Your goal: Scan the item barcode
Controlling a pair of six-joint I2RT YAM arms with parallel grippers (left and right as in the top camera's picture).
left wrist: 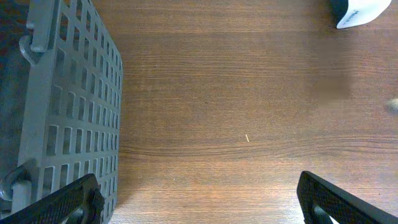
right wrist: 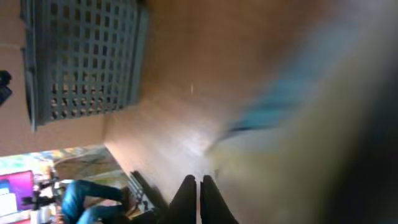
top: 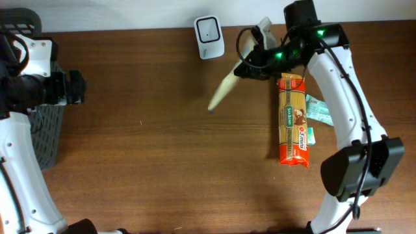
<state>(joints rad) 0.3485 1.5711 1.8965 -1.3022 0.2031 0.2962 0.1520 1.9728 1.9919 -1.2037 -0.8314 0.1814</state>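
A pale cream flat packet [top: 224,91] hangs tilted above the table, just right of the white barcode scanner [top: 209,37] at the back edge. My right gripper [top: 246,65] is shut on the packet's upper part. In the right wrist view the fingers [right wrist: 189,199] are pressed together, and the packet [right wrist: 298,155] is a blurred beige mass beside them. My left gripper [top: 77,86] stays at the far left. In its wrist view that left gripper [left wrist: 199,205] is open over bare wood, with the scanner [left wrist: 360,12] at the top right corner.
A red and yellow spaghetti pack [top: 292,120] lies lengthwise under the right arm. A small teal packet [top: 318,110] lies beside it. A grey slotted basket [top: 45,130] stands at the table's left edge, close to the left gripper, and the basket [left wrist: 68,93] fills the left of that wrist view.
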